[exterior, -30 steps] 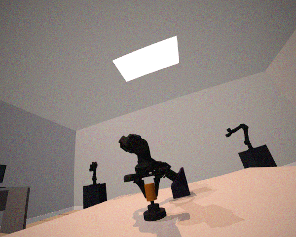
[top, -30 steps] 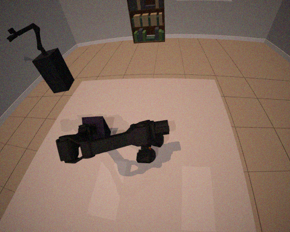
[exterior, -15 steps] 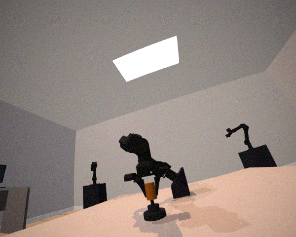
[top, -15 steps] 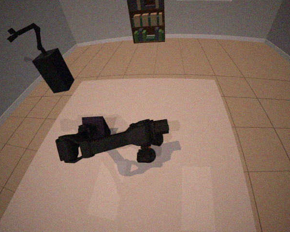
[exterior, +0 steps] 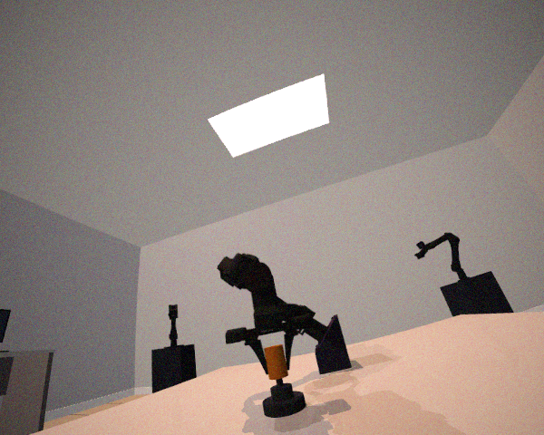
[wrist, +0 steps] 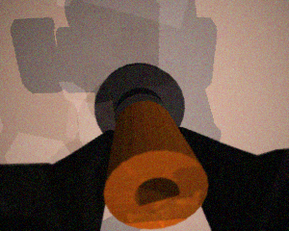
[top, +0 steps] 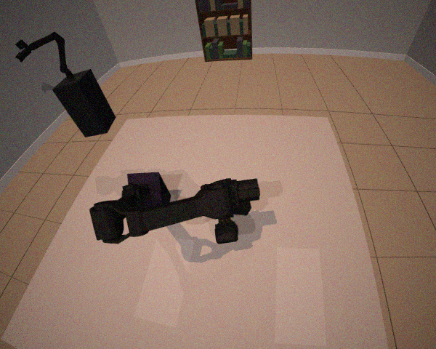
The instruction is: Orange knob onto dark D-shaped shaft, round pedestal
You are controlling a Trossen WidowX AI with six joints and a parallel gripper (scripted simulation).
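The orange knob [exterior: 276, 362] [wrist: 146, 130] is upright, or nearly so, between the fingers of my gripper [exterior: 276, 370] [wrist: 145, 135], which is shut on it. The round pedestal [exterior: 284, 406] [wrist: 140, 72] stands dark and stepped directly below. A short piece of the dark shaft [exterior: 279, 382] shows between the knob's lower end and the pedestal's upper step. I cannot tell whether the knob touches the shaft's tip or has just gone over it. The knob's upper face shows a D-shaped hole, its flat side toward the bottom of the wrist view. In the top view the arm hides knob and pedestal.
A dark purple block [top: 148, 180] [exterior: 333, 348] stands beside the arm's base, well away from the pedestal. Another arm on a black plinth [top: 84, 105] [exterior: 476, 294] is far off. A bookcase [top: 227, 30] stands at the far wall.
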